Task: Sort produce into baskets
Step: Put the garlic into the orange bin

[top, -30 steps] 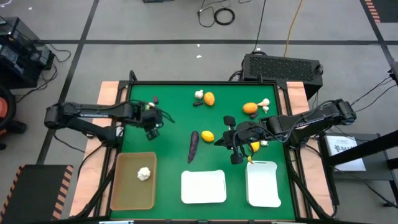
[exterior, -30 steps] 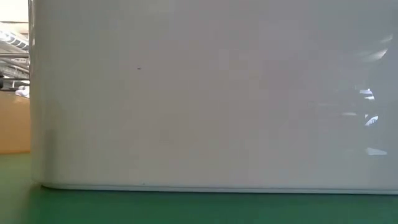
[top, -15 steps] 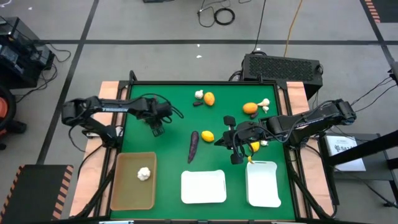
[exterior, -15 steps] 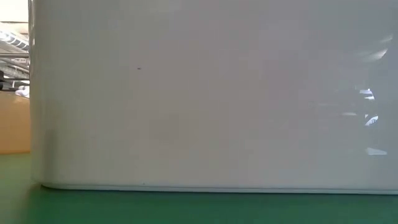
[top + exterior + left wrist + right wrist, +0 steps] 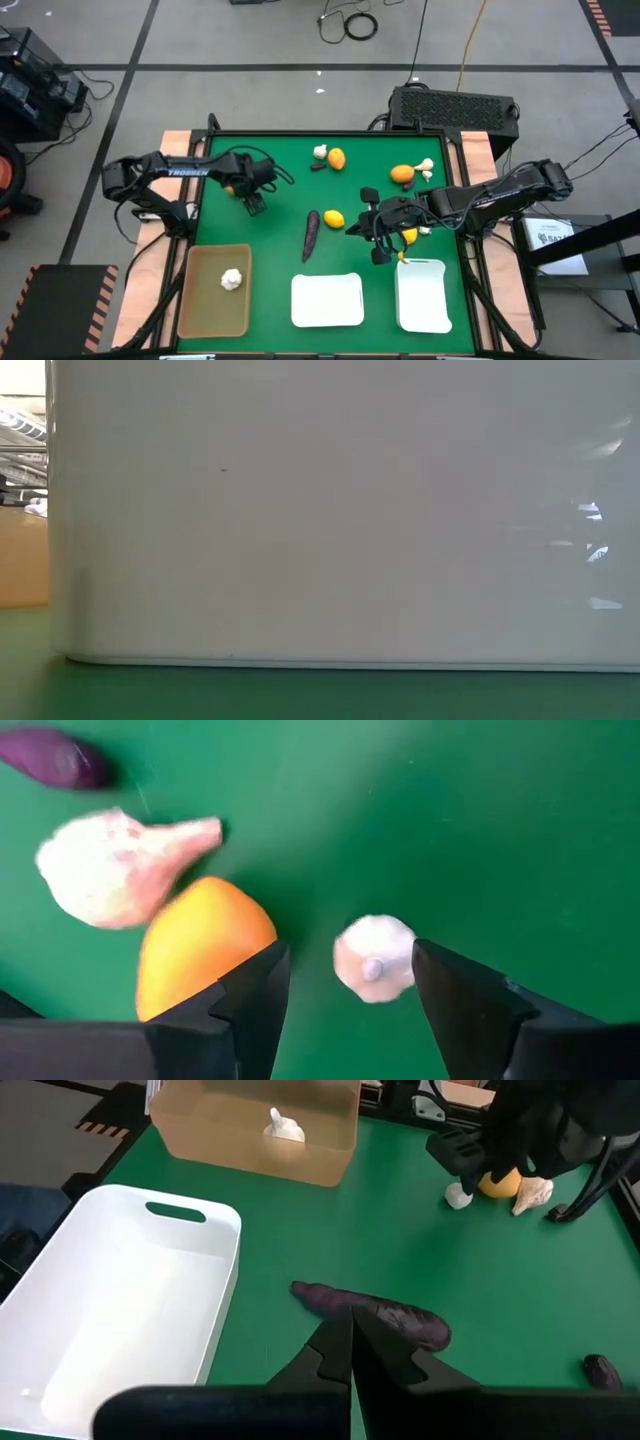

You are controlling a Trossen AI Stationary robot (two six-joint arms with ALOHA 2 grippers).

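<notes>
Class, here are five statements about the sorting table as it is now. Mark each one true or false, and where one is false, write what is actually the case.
1. The tan basket holds one whitish bulb. True.
2. The middle white basket holds a purple piece. False: it holds nothing; the long purple piece lies on the green mat beyond it.
3. The left gripper is open, with a small white bulb between its fingers. True.
4. The right gripper is wide open. False: its fingers are shut together.
5. The low view shows all the fruit. False: a white basket wall fills nearly all of it.
</notes>
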